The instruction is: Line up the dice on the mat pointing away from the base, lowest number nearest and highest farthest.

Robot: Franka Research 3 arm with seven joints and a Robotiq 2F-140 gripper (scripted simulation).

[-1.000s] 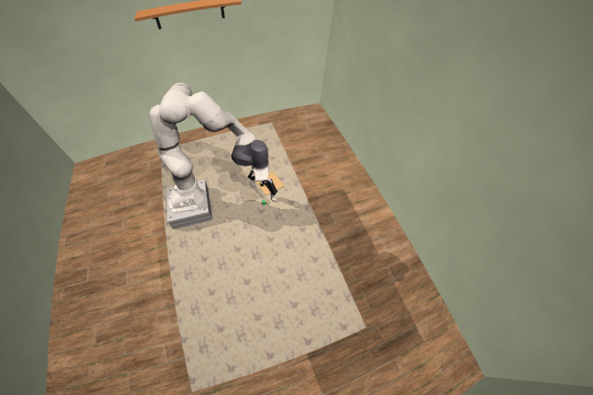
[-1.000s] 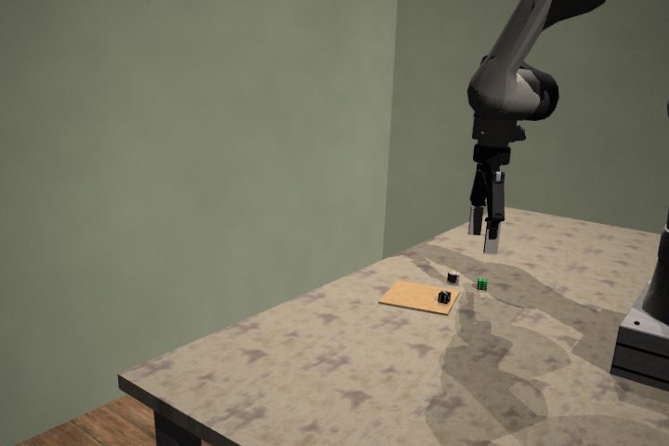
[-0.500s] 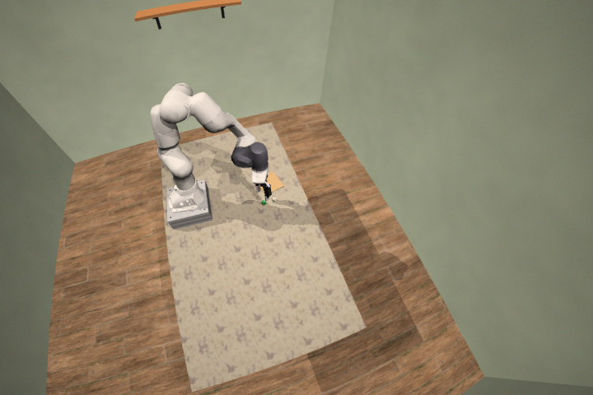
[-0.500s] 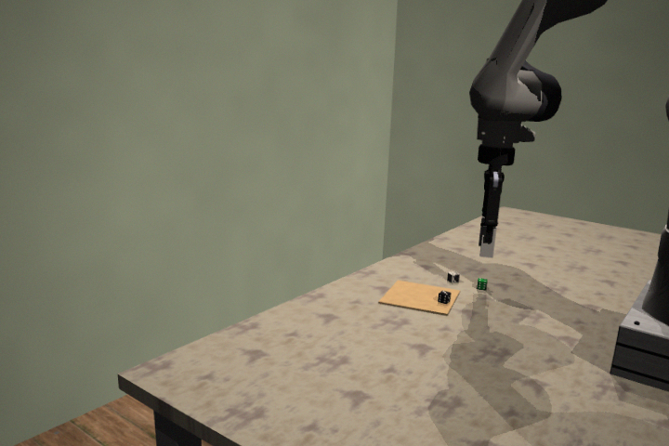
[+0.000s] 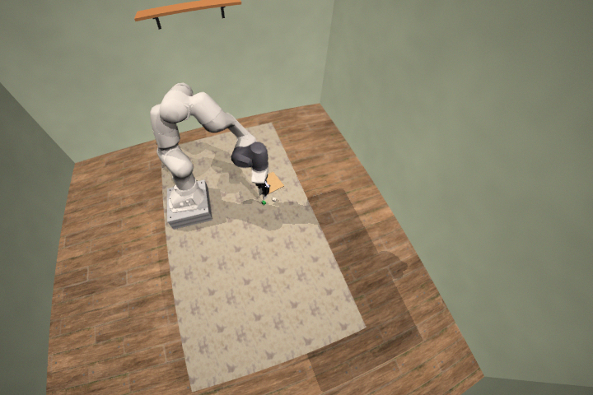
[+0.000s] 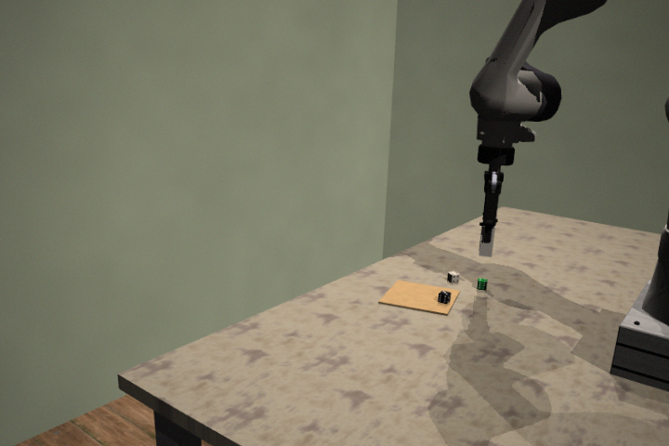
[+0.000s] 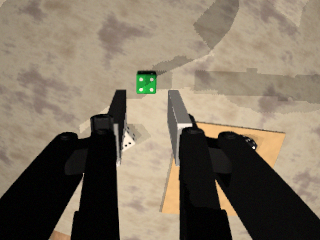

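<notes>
The green die [image 5: 263, 202] [image 6: 481, 283] [image 7: 146, 83] lies flat on the table with four pips up. The white die [image 5: 273, 199] [image 6: 452, 276] [image 7: 128, 141] lies on the table beside the mat, its top partly hidden by a finger in the wrist view. The black die [image 6: 443, 296] [image 7: 251, 143] is on the orange mat [image 5: 275, 183] [image 6: 409, 296] [image 7: 172, 197], near one edge; its top number is not readable. My gripper [image 5: 263, 192] [image 6: 486, 250] [image 7: 147, 106] is partly open and empty, a little above the table, with the green die beyond its fingertips in the wrist view.
The robot's base [image 5: 189, 206] [image 6: 649, 349] stands at one long side of the patterned table [image 5: 259, 279] [image 6: 293, 357]. The dice and mat lie toward the opposite long side. An orange shelf [image 5: 188, 9] hangs on the wall.
</notes>
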